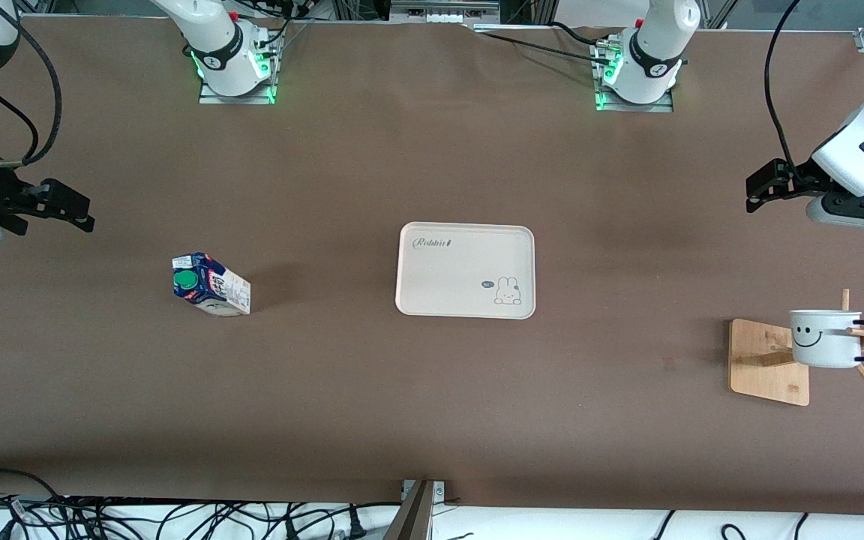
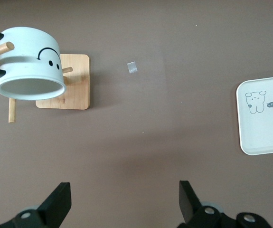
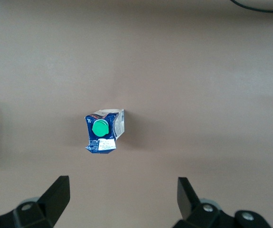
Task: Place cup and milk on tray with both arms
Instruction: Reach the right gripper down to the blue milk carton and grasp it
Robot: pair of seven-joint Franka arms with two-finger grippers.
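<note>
The cream tray (image 1: pixel 466 270) lies flat at the middle of the table, with nothing on it. The milk (image 1: pixel 211 283), a blue and cream carton with a green cap, stands toward the right arm's end. The white smiley cup (image 1: pixel 826 337) hangs by its black handle on a peg of a wooden stand toward the left arm's end. My left gripper (image 1: pixel 753 193) hovers open above the table near the stand; its wrist view shows the gripper (image 2: pixel 125 194), the cup (image 2: pixel 29 66) and the tray (image 2: pixel 264 116). My right gripper (image 1: pixel 79 210) hovers open too, with the gripper (image 3: pixel 123 192) over bare table beside the milk (image 3: pixel 104 133).
The wooden stand's base (image 1: pixel 766 364) and slanted pegs sit under and around the cup. A small pale scrap (image 1: pixel 668 364) lies on the brown table between stand and tray. Cables run along the table edge nearest the front camera.
</note>
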